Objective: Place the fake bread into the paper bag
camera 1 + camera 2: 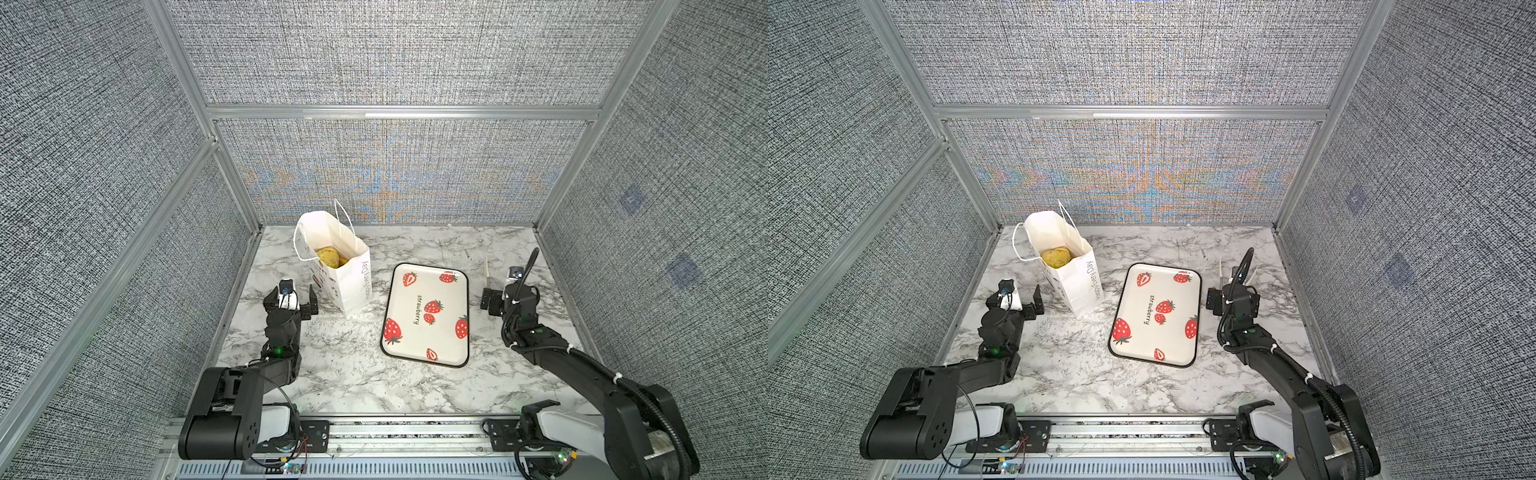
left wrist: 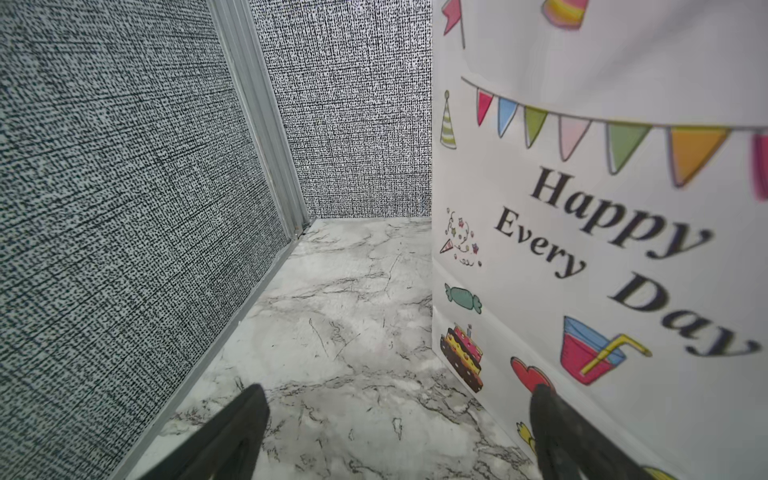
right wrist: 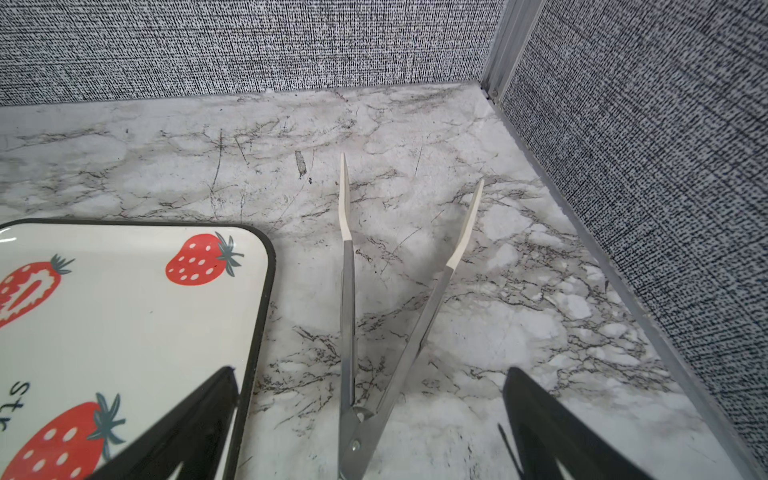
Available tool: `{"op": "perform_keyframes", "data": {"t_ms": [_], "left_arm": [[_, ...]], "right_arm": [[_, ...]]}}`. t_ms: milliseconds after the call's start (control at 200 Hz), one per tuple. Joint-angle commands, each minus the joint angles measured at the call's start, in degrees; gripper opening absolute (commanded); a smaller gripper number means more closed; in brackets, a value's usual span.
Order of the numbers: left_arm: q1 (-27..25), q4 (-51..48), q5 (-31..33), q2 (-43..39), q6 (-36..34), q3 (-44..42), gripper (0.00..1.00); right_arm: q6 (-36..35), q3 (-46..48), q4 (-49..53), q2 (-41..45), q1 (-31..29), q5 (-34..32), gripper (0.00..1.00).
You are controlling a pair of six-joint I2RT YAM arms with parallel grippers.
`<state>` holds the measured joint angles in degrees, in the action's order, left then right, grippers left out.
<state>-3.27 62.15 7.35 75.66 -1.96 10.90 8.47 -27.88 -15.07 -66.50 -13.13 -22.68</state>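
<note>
Showing fake bread [image 1: 328, 257]: both top views.

The marble table [image 1: 332, 374] carried a paper bag [image 1: 349, 291] standing upright. A tray [image 1: 440, 338] lay beside it, tongs [image 3: 347, 316] beside the tray.

One bag [image 1: 351, 286], one tray [image 1: 444, 328], one tongs [image 3: 347, 316]

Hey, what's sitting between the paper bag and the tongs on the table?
The strawberry-printed tray lies between the paper bag and the tongs, touching neither; both top views show it.
</note>
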Motion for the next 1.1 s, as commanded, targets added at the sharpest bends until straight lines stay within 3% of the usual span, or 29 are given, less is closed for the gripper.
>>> {"op": "perform_keyframes", "data": {"t_ms": [0, 290, 485, 815, 1095], "left_arm": [[0.83, 4.79, -1.74, 1.61, 0.16, -0.22, 0.99], [2.8, 13.75, -2.81, 8.63, 2.37, -2.24, 0.99], [3.18, 17.3, -5.54, 12.07, 1.72, -2.26, 0.99], [3.18, 16.4, -5.33, 11.94, 1.78, -2.02, 0.99], [3.23, 16.42, -5.33, 11.93, 1.7, -1.95, 0.99]], "right_arm": [[-2.52, 1.0, -5.41, 0.44, -0.06, -1.56, 0.99], [-6.18, 5.29, -10.95, 2.96, 0.37, -4.47, 0.99], [-8.61, 7.48, -18.28, 0.18, 1.71, -2.37, 0.99], [-9.75, 9.78, -24.63, -3.63, 5.33, -2.02, 0.99], [-10.11, 10.2, -32.3, -10.29, 7.64, 3.76, 0.99]]}}
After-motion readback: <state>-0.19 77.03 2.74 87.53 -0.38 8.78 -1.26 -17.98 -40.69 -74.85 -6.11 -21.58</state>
